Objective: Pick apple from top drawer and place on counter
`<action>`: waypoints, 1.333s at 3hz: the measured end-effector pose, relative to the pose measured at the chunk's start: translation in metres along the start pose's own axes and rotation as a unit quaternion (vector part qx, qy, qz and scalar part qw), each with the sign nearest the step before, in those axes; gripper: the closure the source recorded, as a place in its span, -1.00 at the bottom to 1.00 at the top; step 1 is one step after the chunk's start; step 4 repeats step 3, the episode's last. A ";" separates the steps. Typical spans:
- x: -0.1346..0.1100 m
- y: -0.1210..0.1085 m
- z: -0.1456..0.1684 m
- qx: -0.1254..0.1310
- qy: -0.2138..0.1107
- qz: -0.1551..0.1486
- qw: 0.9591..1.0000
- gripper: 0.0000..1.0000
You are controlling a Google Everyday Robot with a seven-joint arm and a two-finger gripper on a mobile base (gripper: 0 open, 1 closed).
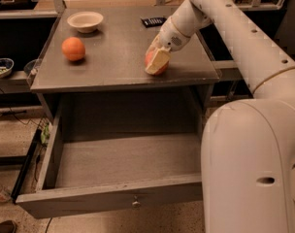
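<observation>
apple (150, 59) at end effector (156, 65), on counter (113, 52)

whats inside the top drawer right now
In the top drawer only a bare grey floor shows; the robot's body covers its right edge. The pincer is at the apple on the counter.

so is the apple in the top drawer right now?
No: the apple sits on the counter at the gripper, near the front right edge, and the open top drawer holds nothing visible.

Cream gripper (157, 62) is at the red-orange apple (149, 58) on the grey counter (116, 50), with 1 plain orange fruit (73, 49) and a cream bowl (85, 21), above the grey top drawer (123, 166).
</observation>
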State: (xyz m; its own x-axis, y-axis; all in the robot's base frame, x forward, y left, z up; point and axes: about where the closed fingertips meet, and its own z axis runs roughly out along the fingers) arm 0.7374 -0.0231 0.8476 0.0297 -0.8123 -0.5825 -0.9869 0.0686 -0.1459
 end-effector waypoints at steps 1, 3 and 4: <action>0.000 0.000 0.000 0.000 0.000 0.000 1.000 -0.92; 0.000 0.000 0.000 0.000 0.000 0.000 1.000 -1.00; 0.000 0.000 0.000 0.000 0.000 0.000 1.000 -1.00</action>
